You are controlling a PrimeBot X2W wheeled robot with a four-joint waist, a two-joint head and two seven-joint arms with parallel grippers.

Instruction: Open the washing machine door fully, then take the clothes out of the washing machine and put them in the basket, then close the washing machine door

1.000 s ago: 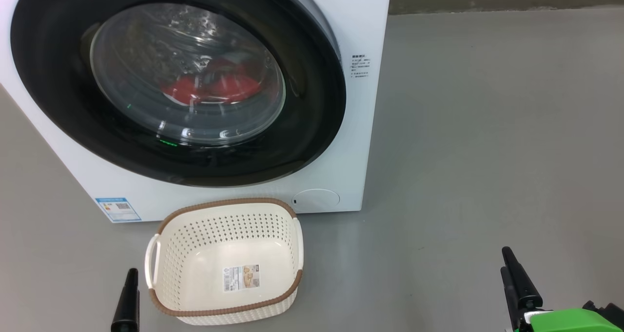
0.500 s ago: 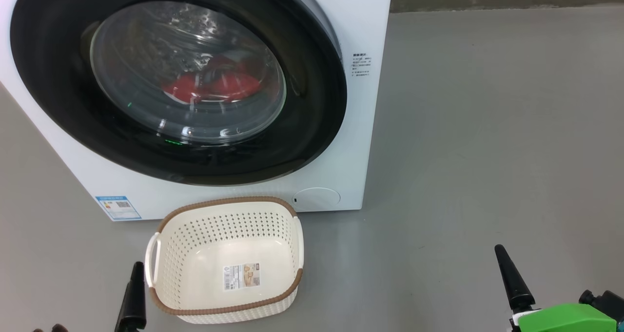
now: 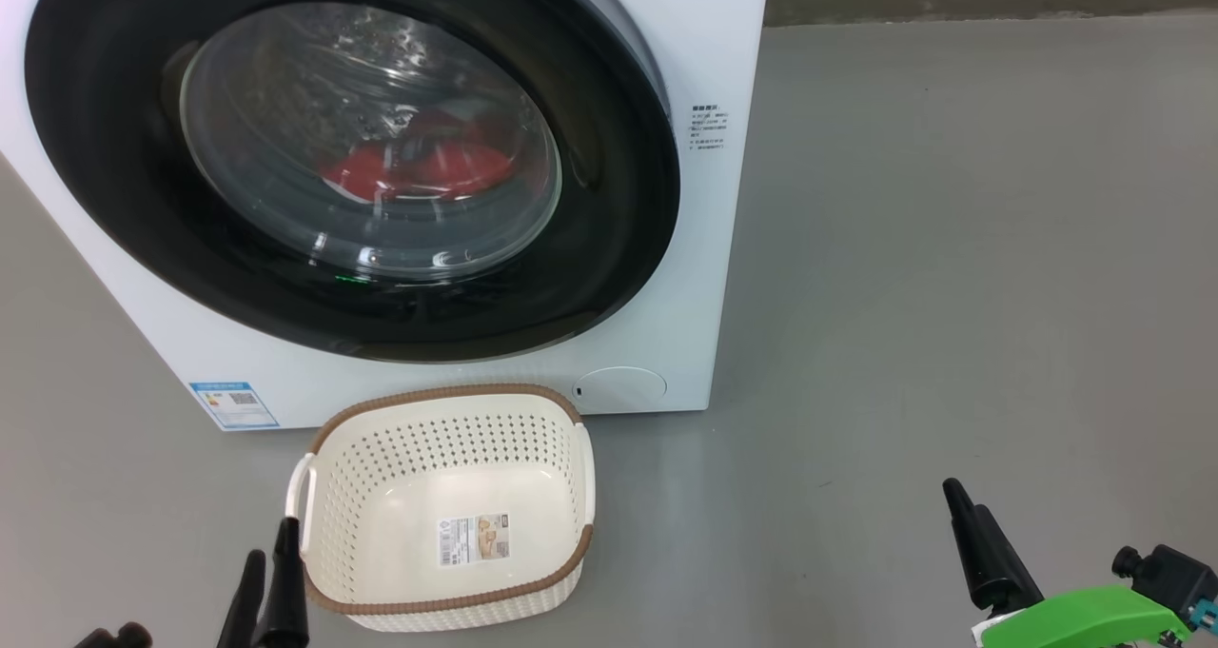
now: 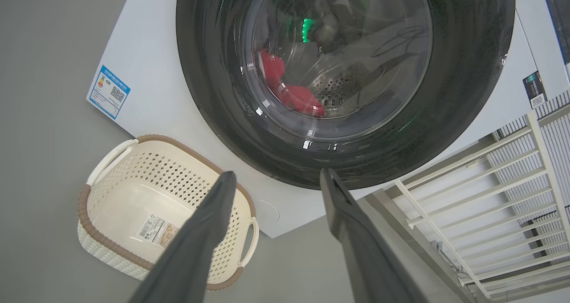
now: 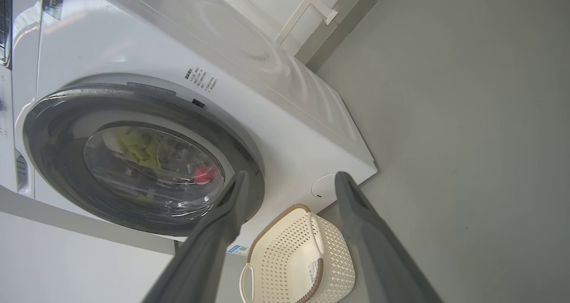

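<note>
Edged the left claw (image 3: 269, 545) up beside the basket's (image 3: 442, 393) near left corner and the right claw (image 3: 963, 503) inward, both spread wide. Left the door (image 3: 609, 248) shut, red clothes (image 3: 419, 167) behind its glass; opening not begun.

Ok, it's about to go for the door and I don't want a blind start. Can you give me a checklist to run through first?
1. Washing machine door fully open: not ok, it covers the drum.
2. Door latch released: cannot tell.
3. Left tool open and empty: ok.
4. Right tool open and empty: ok.
5. Basket upright, empty, on the floor in front of the washing machine: ok.
6. Clothes inside, red behind the glass: ok.
</note>
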